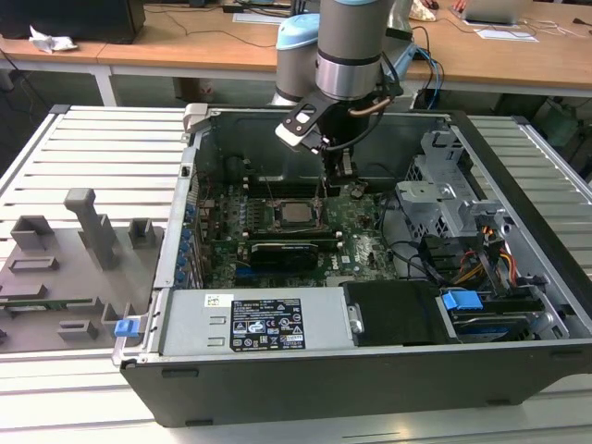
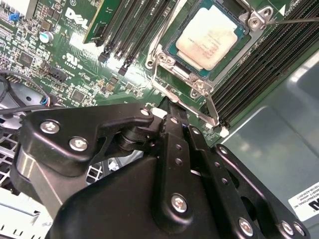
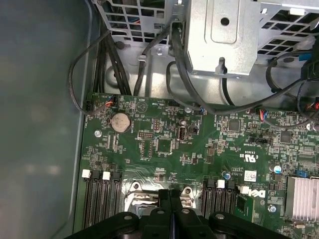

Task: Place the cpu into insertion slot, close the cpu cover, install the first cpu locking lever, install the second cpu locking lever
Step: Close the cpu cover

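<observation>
Silver-grey chip (image 2: 209,37) sits in its socket (image 2: 227,67) on the green board (image 2: 89,74), with the metal cover (image 2: 192,82) apparently down around it. Black fingers (image 2: 175,149) are together, holding nothing visible, their tips just beside a thin lever (image 2: 212,107) at the cover's edge. Judged step: the first lever; latching it calls for a push down and under its catch.

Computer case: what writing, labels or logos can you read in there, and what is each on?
Power supply label: black and white panels, print too small to read.
Green circuit board: white maker's logo and small marks; brand print, not quoted.
White sticker on the case wall: cut off, too small to read.
Small board sticker: unreadable.
</observation>
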{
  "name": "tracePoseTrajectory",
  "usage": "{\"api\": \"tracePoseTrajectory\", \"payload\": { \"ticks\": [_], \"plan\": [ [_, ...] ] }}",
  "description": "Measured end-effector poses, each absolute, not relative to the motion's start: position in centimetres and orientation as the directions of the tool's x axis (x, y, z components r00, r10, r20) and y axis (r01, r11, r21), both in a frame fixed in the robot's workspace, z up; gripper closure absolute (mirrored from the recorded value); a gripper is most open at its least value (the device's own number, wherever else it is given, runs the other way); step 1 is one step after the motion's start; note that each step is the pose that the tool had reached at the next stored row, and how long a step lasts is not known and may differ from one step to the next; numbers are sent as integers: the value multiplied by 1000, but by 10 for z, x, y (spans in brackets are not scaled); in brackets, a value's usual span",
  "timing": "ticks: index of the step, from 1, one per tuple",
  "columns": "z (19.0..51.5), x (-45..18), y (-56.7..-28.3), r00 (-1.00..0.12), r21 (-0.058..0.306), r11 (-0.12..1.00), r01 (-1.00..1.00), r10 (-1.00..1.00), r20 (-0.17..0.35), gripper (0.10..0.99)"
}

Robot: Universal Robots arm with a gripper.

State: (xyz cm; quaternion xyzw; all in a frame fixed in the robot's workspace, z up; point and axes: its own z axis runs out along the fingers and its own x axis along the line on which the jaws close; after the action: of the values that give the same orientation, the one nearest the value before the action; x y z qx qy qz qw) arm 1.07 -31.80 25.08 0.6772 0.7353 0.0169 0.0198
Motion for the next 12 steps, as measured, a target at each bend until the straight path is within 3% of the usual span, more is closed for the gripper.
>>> {"api": "tracePoseTrajectory", "payload": {
  "ticks": [12],
  "plan": [
    [249,4,-318,-82,52,82,995,997,-6,980]
  ]
}}
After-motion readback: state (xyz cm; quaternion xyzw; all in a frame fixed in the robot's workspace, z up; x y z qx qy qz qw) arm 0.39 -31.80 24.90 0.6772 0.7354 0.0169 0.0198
